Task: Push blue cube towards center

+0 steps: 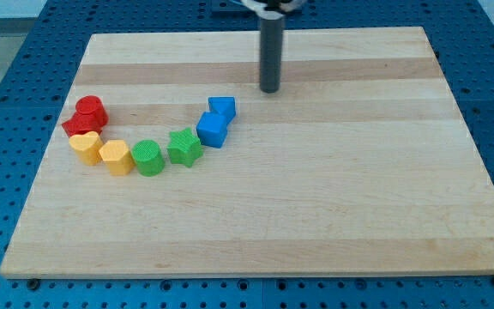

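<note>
The arm has no hand at all, only a dark rod, so there is nothing to spread or pinch. My tip [269,89] rests on the wooden table [316,215] near the top, a bit past the middle. The blue cube [213,129] sits left of the middle of the table, at about 8 o'clock from my tip, and the two are apart, not touching. Just above the cube, at its 1 o'clock, is another blue block [222,107], and the shape is hard to tell. A green star [184,147] is right beside the cube at 8 o'clock. Then comes a green round block [148,158], two yellow blocks [117,157] [85,146], and two red blocks [87,115] at the far left. They make a curved line. I think the push has not started yet. The cube needs to slide toward 4 o'clock to get to the middle. My tip would have to go around to the cube's left side first.
</note>
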Controlling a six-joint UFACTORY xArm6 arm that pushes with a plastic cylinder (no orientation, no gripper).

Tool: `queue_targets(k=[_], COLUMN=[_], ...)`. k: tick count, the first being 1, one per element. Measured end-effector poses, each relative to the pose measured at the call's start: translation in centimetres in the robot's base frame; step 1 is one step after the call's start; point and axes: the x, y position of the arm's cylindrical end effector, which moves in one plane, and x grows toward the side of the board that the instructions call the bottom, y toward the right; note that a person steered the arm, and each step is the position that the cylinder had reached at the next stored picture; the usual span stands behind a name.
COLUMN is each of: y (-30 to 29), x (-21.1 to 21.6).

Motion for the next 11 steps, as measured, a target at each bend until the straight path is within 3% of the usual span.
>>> queue_targets(k=[2,3,5,8,10,11], y=[-6.4,-10.3,-10.4,-7.7,-5.5,-5.3], x=[1.2,4.7,9.6,12.7,8.3,8.2])
